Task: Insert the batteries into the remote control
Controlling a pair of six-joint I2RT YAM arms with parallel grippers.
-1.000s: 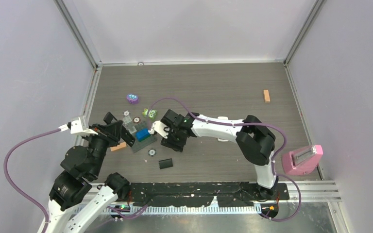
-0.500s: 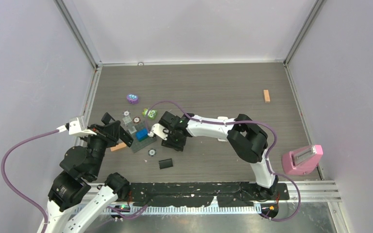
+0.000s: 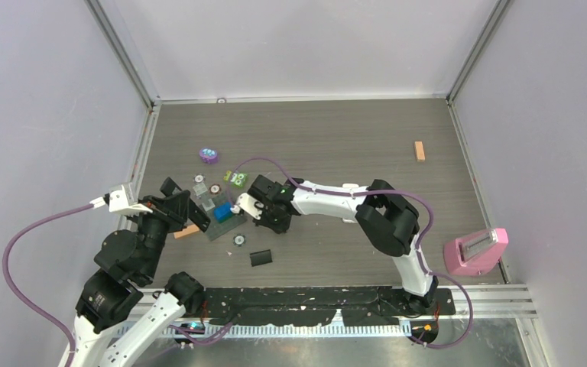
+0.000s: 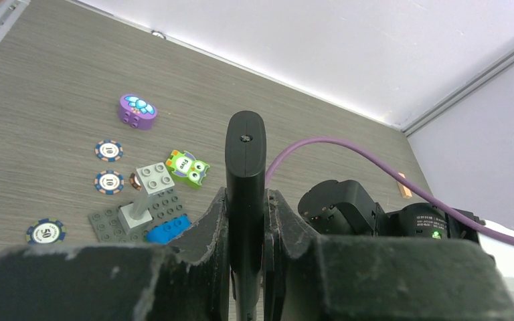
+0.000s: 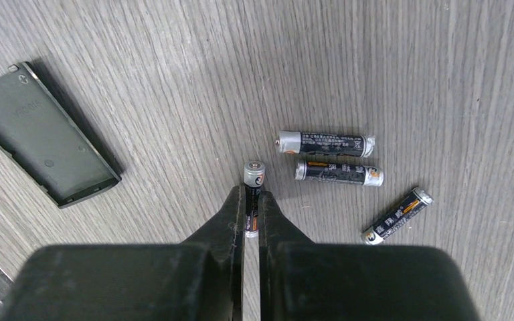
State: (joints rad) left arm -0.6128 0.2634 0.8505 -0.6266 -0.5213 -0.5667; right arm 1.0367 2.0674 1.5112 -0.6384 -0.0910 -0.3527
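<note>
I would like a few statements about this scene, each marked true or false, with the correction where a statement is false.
1. The right gripper is shut on one battery. True.
2. Four batteries lie loose. False: only three loose batteries lie on the table; the fourth is in the right gripper.
3. The left gripper holds a black remote. True.
4. The battery cover lies on top of the batteries. False: it lies flat on the table, apart from them.

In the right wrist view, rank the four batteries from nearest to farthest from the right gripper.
1. Held battery, in the jaws.
2. Upper battery and lower battery, paired rightward: too close to call.
3. Slanted battery, farthest right.
</note>
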